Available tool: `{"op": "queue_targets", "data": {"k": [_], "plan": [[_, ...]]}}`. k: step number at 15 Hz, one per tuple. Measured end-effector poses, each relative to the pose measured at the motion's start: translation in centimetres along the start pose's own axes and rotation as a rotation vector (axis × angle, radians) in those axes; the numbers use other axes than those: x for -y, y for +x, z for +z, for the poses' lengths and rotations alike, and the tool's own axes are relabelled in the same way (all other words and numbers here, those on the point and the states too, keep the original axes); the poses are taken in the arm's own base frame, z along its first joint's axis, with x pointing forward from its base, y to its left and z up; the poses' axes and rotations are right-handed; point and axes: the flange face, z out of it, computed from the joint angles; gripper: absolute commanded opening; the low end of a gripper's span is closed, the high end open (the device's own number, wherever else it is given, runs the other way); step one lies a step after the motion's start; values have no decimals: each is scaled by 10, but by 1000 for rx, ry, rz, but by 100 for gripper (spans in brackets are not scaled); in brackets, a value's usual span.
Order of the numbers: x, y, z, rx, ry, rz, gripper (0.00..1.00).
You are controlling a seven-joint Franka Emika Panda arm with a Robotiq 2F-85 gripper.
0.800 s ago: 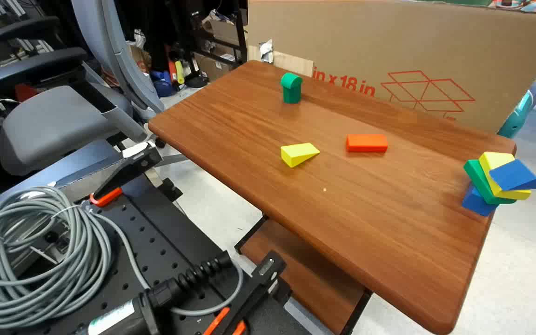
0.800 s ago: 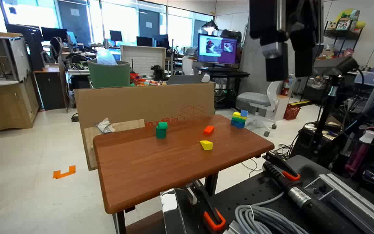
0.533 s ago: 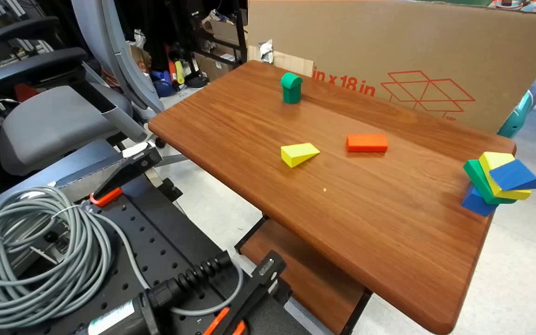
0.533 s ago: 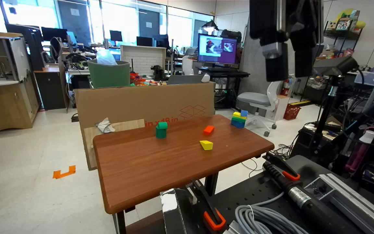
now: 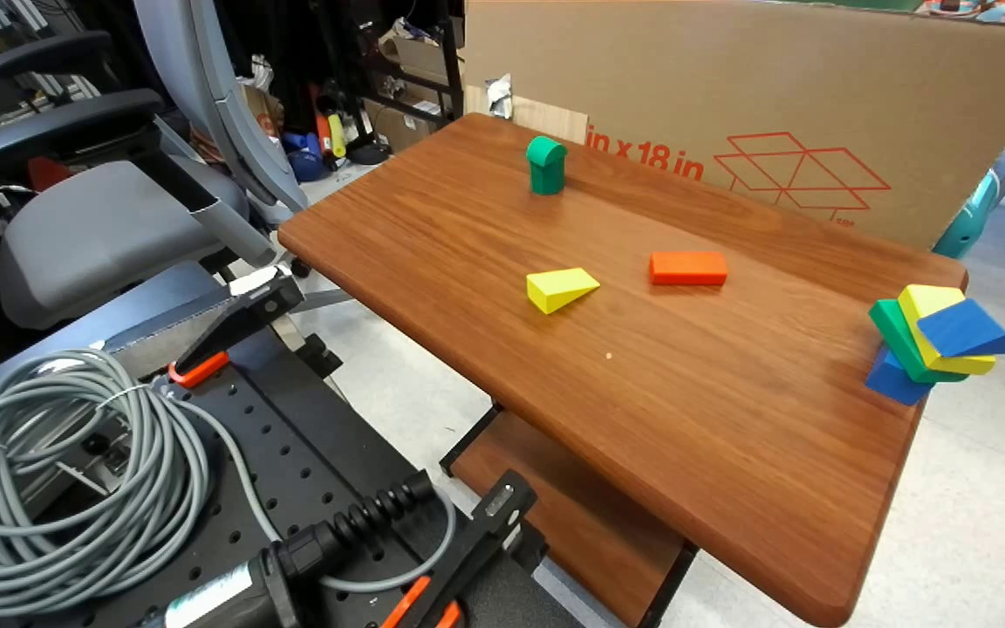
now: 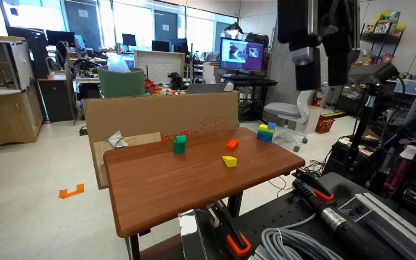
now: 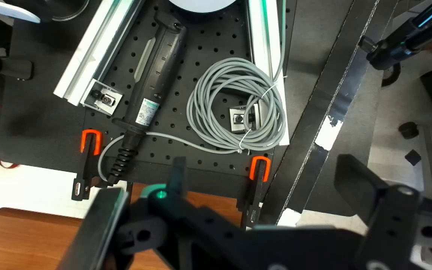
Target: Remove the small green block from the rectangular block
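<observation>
Both exterior views are showing an orange block lying flat on a brown surface. To the left of the orange block, the small green block is sitting on top of a lower green block, which is standing upright on the surface; the two are touching, and in an exterior view the upper one is showing a rounded top. A yellow wedge is lying near the orange block, a little nearer the camera and apart from it. Well to the right of the orange block, a blue block is lying under a green slab and a yellow slab, while a second blue block is resting askew on top. Behind the orange block, printed cardboard is standing along the far edge of the surface.

The end effector is hanging, in an exterior view, high up and to the right of the orange block, well apart from every block. Its jaws are standing wide apart in the wrist view, and it is gripping nothing. Nearer the camera than the orange block, a gray cable coil and a black handle are lying on a black board.
</observation>
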Motion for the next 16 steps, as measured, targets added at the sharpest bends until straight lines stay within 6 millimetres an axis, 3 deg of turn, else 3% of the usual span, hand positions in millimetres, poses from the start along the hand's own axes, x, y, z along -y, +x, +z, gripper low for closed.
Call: {"op": "queue_targets", "data": {"k": [4,8,12,16], "plan": [[-2,3,-3,-27,1,20,100],[-8,23,-13,-153,4,69,100],[-16,67,-24,-273,25,110,100],[-23,129,-39,-363,15,140,100]]}}
